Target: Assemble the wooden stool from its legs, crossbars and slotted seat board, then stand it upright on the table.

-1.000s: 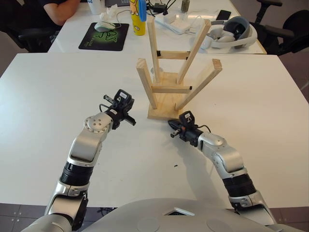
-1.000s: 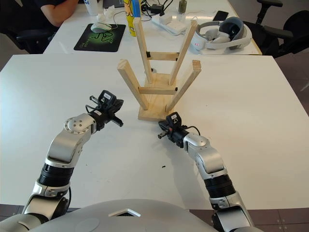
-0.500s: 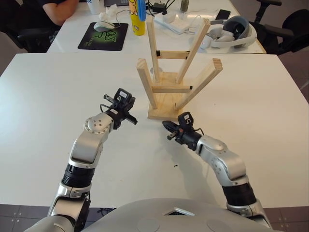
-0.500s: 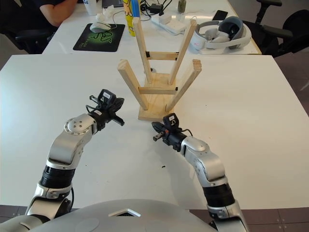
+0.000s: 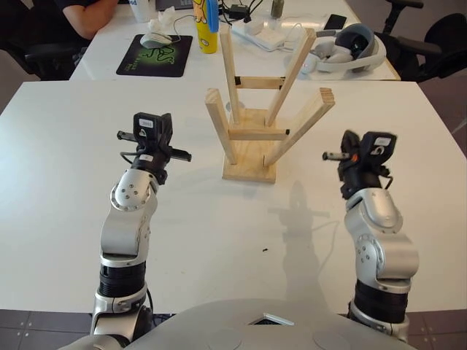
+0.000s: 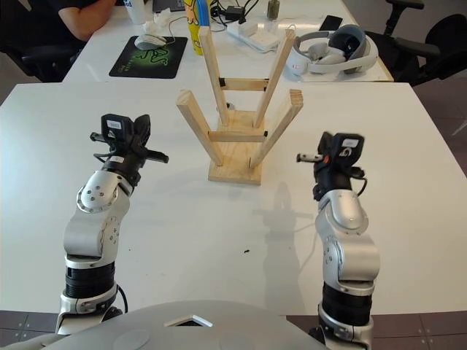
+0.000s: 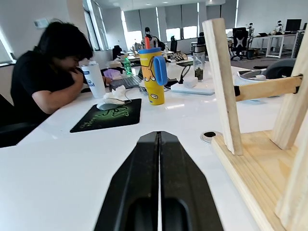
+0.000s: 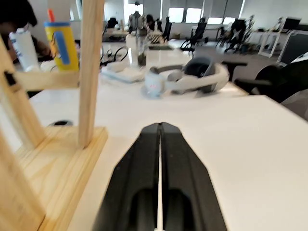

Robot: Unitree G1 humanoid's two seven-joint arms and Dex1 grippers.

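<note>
Left gripper (image 5: 153,142): fingers (image 7: 139,159) pressed flat together, only a thin seam between them, nothing held. It sits above the left half of the table (image 5: 66,153), left of the stool (image 5: 257,131), apart from it, no contact.

Right gripper (image 5: 356,155): same state, fingers (image 8: 175,154) closed on each other, empty. It sits above the right half of the table, right of the stool, not touching it.

The stool is assembled but upside down. It stands mid-table, nearer the far edge than the near one. The seat board (image 5: 250,166) lies flat on the surface. Four legs (image 5: 219,124) point up and splay outward. Two crossbars are visible: one high between the far pair of legs (image 5: 260,82), one lower between the near pair (image 5: 259,134). Both look seated in the legs; joint detail is too small to judge. Both wrist views show a corner of the seat board and a leg just past the fingertips.

Beyond the far edge is a second table (image 5: 109,62) with a mouse pad (image 5: 155,55), a mouse (image 5: 157,39), a yellow bottle (image 5: 207,25) and a headset (image 5: 350,45).
</note>
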